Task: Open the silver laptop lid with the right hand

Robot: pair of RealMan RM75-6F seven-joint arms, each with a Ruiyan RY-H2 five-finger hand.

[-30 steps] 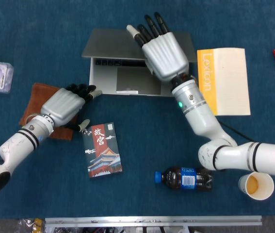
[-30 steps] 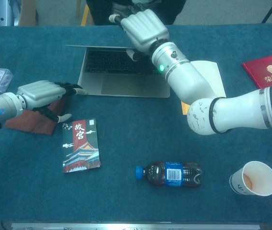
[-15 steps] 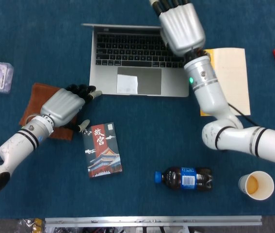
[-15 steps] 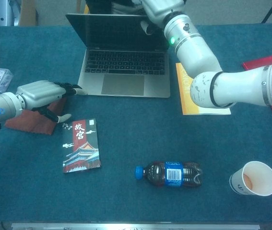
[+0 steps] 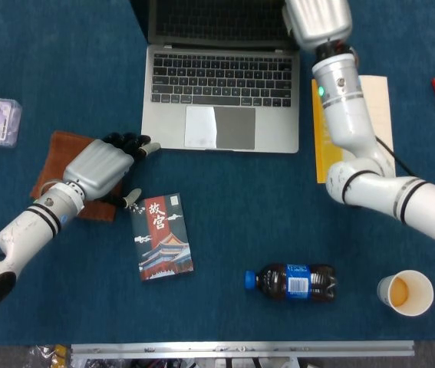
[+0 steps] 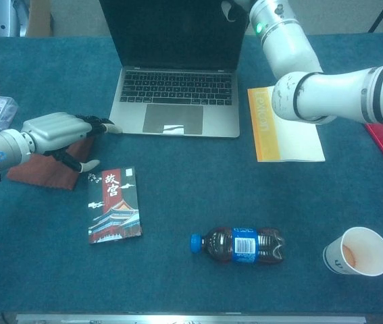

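My right hand (image 5: 318,21) meets the raised laptop lid (image 6: 171,34) at its top corner; finger state cannot be told. The lid is stiff, thin and hinge-damped, so I push at its upper edge.

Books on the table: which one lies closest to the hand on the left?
The small dark book with the red palace cover, just below the left hand. The yellow-spined white book lies across the table, right of the laptop.

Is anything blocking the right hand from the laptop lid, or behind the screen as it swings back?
Nothing visible. The right hand is already at the right edge of the laptop lid, which stands raised with the keyboard exposed. The space behind the screen is out of frame in both views, so I cannot tell there.
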